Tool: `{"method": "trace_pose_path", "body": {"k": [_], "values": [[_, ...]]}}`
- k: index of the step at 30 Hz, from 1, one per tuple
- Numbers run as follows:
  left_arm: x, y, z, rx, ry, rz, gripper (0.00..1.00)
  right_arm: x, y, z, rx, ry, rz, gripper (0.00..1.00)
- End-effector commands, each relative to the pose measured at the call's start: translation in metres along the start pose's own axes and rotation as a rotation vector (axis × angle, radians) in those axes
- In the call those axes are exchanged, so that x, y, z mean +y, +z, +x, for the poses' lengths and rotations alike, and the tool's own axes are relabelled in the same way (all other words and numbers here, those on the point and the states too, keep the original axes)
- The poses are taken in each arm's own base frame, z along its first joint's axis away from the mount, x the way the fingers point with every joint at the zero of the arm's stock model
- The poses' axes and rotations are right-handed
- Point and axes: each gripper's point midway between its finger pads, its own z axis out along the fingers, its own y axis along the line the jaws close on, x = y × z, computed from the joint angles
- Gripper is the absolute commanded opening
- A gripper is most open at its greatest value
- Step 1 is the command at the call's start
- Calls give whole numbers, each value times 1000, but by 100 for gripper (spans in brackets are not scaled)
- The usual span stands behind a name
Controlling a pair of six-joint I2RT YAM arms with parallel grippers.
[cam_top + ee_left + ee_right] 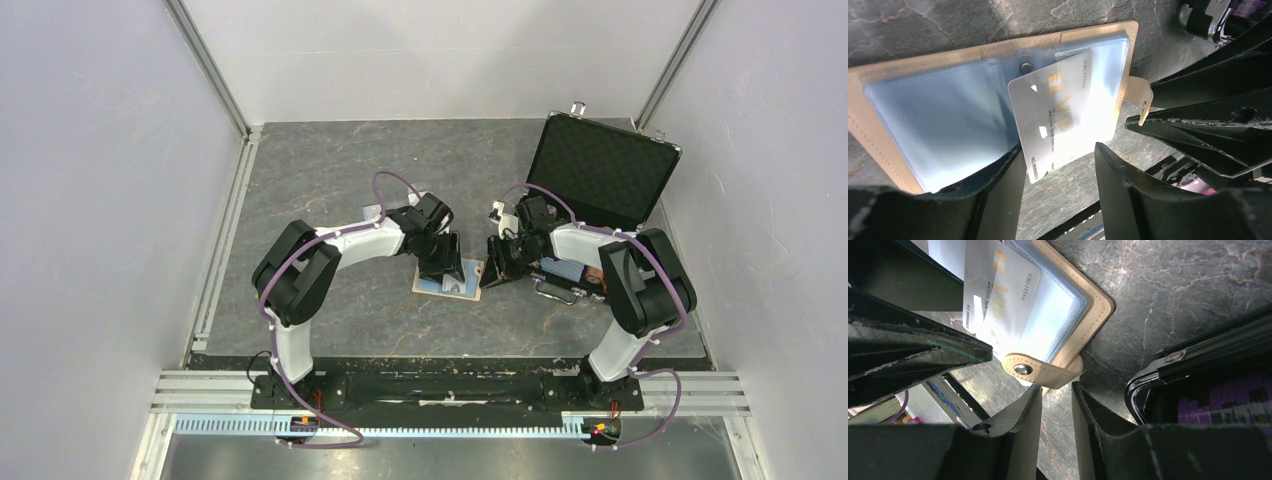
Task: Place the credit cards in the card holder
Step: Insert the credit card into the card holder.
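The left gripper [1057,152] stands released, jaws apart either side of the near end of one credit card [1058,105]. The card sits part-way into the right-hand pocket of the card holder [948,52], which lies spread open on the table [1173,285]. The right gripper [1055,387] has its jaws narrowly apart at the snap tab [1040,371], probably to steady the holder. It is not pinching the tab. What looks like another card lies beyond the left arm, and both arms block the overhead view.

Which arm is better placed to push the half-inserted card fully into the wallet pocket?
Left, likely: the left fingers stand open around the credit card's protruding end, ready to push it in. The right fingers sit at the card holder's snap tab, beside the card.
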Motion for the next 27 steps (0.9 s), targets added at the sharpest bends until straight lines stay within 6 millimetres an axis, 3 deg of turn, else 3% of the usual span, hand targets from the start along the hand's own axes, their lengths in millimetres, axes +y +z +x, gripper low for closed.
{"method": "trace_pose_path", "body": {"k": [1,10,14,20,27], "values": [[11,-7,-6,-21,93,-121,60,-9,5,10,23,-1,27,31],[10,-13,-12,-46,139,-179,67,-9,5,9,23,-2,24,31],[10,-5,-12,-25,139,-170,66,-9,5,10,24,-2,24,30],[-6,5,-20,-24,167,-101,64,-10,6,13,31,1,24,30],[-41,2,-28,-42,211,32,61,-11,6,12,31,3,24,30]]}}
